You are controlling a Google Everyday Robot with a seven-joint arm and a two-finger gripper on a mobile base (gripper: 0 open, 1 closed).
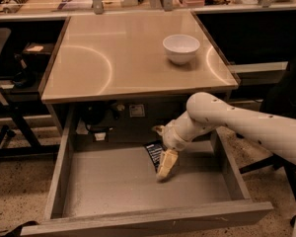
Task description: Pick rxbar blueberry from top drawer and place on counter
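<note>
The top drawer (138, 216) stands pulled out below the counter (113, 58). The rxbar blueberry (153, 152), a small dark navy bar with pale lettering, is at the back middle of the drawer's floor. My gripper (166, 165) reaches down into the drawer from the right and sits right against the bar's right side, covering part of it. I cannot tell whether the bar is gripped, but it is not yet lifted.
A white bowl (181, 48) stands on the counter's back right. A cluttered bench (64, 1) with metal posts runs along the back. Cables and a socket (136, 110) hang behind the drawer. A chair base (5, 137) is at the left.
</note>
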